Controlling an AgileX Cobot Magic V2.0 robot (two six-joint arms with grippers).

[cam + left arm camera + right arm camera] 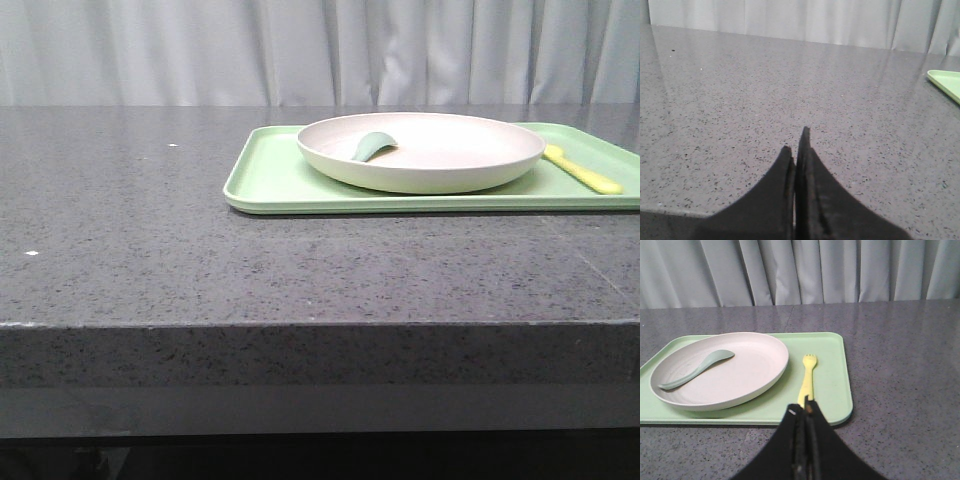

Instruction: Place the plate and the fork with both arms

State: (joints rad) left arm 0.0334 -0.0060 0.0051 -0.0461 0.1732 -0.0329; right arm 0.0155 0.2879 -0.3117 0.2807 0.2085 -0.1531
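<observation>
Fork handle end hidden behind right fingers.

Left end effector and right end effector, fingers pressed together, both empty.

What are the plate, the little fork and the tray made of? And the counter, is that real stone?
The plate looks like matte cream plastic: dull, with no glaze shine. The fork seems pale-yellow plastic, one moulded piece. The tray looks like smooth light-green plastic with a soft sheen. The counter is grey, speckled and polished, reflecting the curtain; granite or an engineered imitation, I cannot tell which.
</observation>
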